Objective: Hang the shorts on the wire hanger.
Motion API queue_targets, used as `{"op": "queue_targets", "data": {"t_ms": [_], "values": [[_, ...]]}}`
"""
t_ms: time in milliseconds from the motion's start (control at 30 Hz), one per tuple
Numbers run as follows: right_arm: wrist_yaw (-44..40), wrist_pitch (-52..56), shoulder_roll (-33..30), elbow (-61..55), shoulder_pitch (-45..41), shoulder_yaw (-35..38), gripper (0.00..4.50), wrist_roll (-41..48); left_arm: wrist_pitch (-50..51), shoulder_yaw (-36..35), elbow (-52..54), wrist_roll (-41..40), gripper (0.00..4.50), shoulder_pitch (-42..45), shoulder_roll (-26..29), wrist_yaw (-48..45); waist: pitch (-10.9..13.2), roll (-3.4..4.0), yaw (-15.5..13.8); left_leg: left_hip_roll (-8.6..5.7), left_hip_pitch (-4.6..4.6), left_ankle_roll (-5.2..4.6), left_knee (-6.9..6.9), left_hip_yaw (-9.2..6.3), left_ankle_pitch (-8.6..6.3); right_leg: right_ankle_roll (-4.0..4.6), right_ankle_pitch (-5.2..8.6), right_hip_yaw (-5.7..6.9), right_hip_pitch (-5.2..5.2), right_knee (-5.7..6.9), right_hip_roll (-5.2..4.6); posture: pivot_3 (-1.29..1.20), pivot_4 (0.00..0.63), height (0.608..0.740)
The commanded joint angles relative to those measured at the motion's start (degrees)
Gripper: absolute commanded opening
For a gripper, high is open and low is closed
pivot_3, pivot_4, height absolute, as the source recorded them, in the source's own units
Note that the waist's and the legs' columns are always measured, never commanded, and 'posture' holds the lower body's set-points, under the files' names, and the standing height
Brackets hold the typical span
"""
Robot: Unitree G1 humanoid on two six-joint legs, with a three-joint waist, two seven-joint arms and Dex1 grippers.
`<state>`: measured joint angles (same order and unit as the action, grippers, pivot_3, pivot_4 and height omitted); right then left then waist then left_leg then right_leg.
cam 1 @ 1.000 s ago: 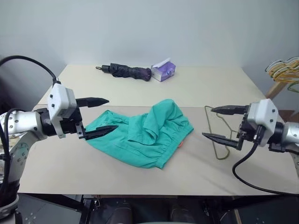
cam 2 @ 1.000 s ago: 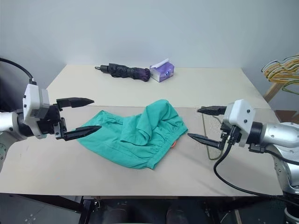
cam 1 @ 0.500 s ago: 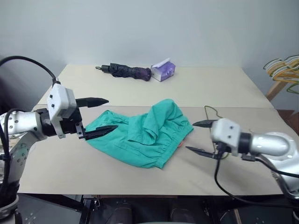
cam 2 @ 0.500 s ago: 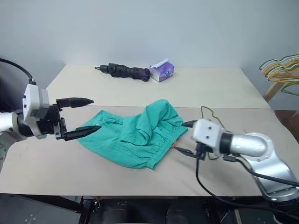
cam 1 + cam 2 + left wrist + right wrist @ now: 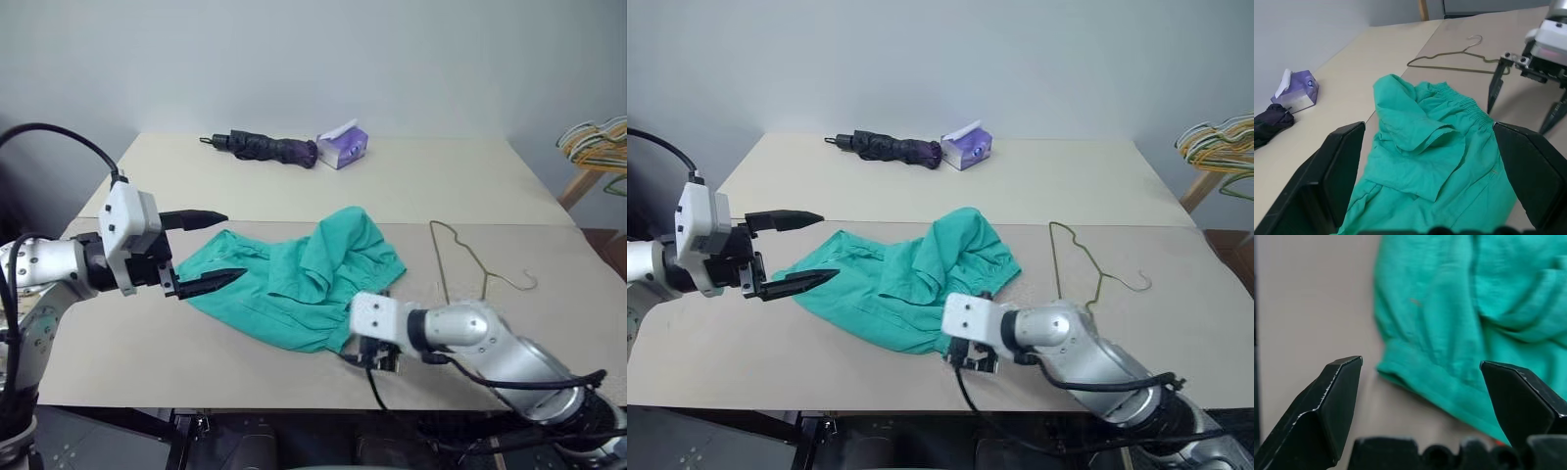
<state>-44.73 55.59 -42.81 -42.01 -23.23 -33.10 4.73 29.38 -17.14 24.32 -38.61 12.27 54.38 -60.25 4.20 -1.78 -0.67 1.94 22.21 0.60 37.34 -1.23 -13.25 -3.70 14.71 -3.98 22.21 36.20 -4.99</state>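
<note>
The shorts [image 5: 299,277] are lying crumpled mid-counter [image 5: 196,343], the wire hanger [image 5: 470,269] at their 3 o'clock. Both hands, left [image 5: 208,249] and right [image 5: 1525,100], are gaping apart, holding nothing.

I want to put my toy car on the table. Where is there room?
The far right of the table, past the tissue box, is bare. So is the near left corner, below the left gripper. The middle is crowded: the shorts, the wire hanger beside them and the right gripper at their near edge. The umbrella fills the far middle.
</note>
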Motion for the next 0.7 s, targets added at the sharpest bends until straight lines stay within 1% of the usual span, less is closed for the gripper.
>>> {"op": "queue_targets", "data": {"t_ms": [33,133,233,267,333,367,633,700], "values": [[2.5,6.2,2.1,0.5,-3.7,-2.7,4.48,-1.6,0.6,-1.6,1.8,-1.1,4.5,-0.3,1.0,-0.2,0.2,0.03,0.0,0.0,0.0,0.0,0.0,0.0,0.0,0.0,0.0,0.0,0.01,0.0,0.0,0.09,0.091,0.74],[3.6,10.8,3.4,0.9,-6.3,-5.9,4.48,-1.9,0.8,-1.7,1.9,-1.1,4.5,-0.4,1.1,-0.3,0.3,0.09,0.0,0.0,0.0,0.0,0.0,0.0,0.0,0.0,0.0,0.0,0.02,0.01,0.0,0.08,0.093,0.74],[6.7,13.4,4.8,2.8,-8.2,-9.8,4.48,-3.9,0.6,-1.4,1.8,-0.7,4.5,-0.2,1.0,-0.3,0.4,0.1,0.0,0.0,0.02,0.0,-0.04,-0.02,0.0,0.02,0.01,0.02,0.04,0.0,0.0,0.08,0.087,0.74],[7.7,13.7,5.2,3.7,-8.9,-11.1,4.31,-4.8,0.6,-1.3,1.7,-0.6,4.5,-0.1,0.9,-0.2,0.4,0.1,0.0,0.0,0.03,0.0,-0.05,-0.02,0.0,0.02,0.02,0.02,0.06,0.0,0.0,0.08,0.087,0.74],[9.4,13.4,5.9,5.3,-10.0,-13.3,3.85,-6.3,0.4,-0.9,1.8,-0.4,4.5,0.1,0.6,0.0,0.4,0.1,0.0,0.0,0.02,0.0,-0.05,-0.02,0.0,0.02,0.02,0.02,0.06,0.0,0.0,0.08,0.08,0.74],[9.7,13.4,6.2,5.7,-10.2,-13.6,3.53,-6.3,0.3,-0.8,1.8,-0.3,4.5,0.1,0.5,0.0,0.4,0.1,0.1,-0.01,0.03,0.0,-0.05,-0.01,0.0,0.02,0.01,0.02,0.06,0.0,0.0,0.08,0.079,0.74],[11.3,12.8,6.9,7.1,-11.3,-14.2,0.67,-7.3,-0.9,0.6,1.1,0.7,4.5,0.9,-0.4,0.5,0.4,0.09,0.1,0.0,0.02,0.0,-0.05,-0.02,0.0,0.02,0.01,0.02,0.05,0.01,0.02,0.07,0.06,0.74],[10.8,11.2,5.3,6.7,-10.9,-13.3,0.08,-7.3,-1.3,1.3,0.8,1.0,4.5,1.4,-0.7,0.5,0.4,0.08,0.1,0.0,0.02,0.0,-0.05,-0.02,0.0,0.02,0.01,0.03,0.06,0.0,0.02,0.05,0.051,0.74]]}}
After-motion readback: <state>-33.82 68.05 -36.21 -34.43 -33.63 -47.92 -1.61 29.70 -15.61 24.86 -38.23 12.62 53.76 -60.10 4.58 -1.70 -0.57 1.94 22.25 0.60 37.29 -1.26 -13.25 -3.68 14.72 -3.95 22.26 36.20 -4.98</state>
